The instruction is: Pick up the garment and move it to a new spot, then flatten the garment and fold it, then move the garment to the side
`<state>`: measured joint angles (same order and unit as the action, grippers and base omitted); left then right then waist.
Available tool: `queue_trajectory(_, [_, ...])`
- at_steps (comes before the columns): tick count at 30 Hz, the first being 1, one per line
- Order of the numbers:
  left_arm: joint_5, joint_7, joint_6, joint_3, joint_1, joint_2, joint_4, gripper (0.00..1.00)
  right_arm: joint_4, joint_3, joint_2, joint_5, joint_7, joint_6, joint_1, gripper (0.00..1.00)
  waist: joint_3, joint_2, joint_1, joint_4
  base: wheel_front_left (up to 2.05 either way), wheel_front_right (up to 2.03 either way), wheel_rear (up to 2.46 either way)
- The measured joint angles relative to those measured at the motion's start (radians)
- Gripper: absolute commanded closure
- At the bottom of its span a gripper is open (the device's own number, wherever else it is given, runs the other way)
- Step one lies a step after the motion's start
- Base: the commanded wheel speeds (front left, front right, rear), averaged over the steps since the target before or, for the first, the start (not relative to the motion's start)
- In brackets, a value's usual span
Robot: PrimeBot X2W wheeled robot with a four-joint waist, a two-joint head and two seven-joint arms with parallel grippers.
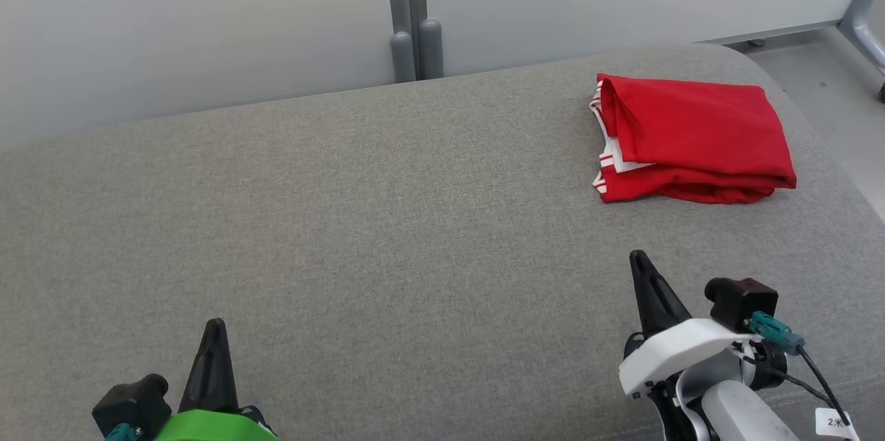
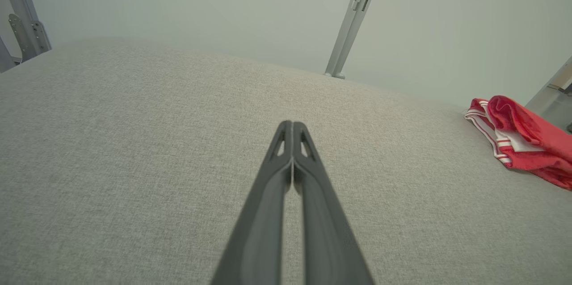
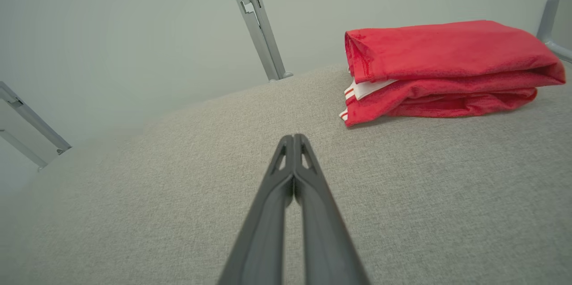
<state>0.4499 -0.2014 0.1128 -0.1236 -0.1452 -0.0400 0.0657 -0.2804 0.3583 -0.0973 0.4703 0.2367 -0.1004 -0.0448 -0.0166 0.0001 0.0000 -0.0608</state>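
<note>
Folded red fabric garment with white striped trim [image 1: 695,139] lies at far right of grey upholstered cushion surface [image 1: 387,220], long axis running left-right, trim end pointing left, fold edge near. Left gripper [image 1: 214,327] near left, fingers pressed together, nothing held. Right gripper [image 1: 639,261] near right, likewise pressed together, well apart from garment.

Grey fabric bench [image 1: 359,220], wide, rounded at its far right corner, its woven cover smooth across the middle. On it, over at the far right, lies the garment [image 1: 698,137]: red, folded into a squat stack, white striped trim peeking out along its left edge.
</note>
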Motion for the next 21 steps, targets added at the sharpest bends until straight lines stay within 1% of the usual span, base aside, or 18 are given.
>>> queue_trajectory(3, [0.053, 0.008, -0.008, 0.004, 0.000, 0.000, 0.000, 1.00, 0.003, -0.013, 0.002, 0.051, -0.010, 0.004, 0.000, 1.00, 0.001, 0.0000, 0.0000, 0.002, 0.00, 0.00, 0.00])
queue_trajectory(5, [0.091, 0.016, -0.009, 0.011, 0.000, 0.000, 0.000, 1.00, 0.005, -0.025, 0.002, 0.086, -0.019, 0.012, 0.000, 1.00, 0.002, -0.0001, 0.0000, 0.003, 0.00, 0.00, 0.00])
queue_trajectory(21, [0.282, 0.060, -0.035, 0.035, 0.003, -0.001, 0.018, 1.00, 0.012, -0.098, 0.006, 0.270, -0.072, 0.041, 0.000, 1.00, 0.005, 0.0000, 0.0000, 0.013, 0.00, 0.00, 0.00])
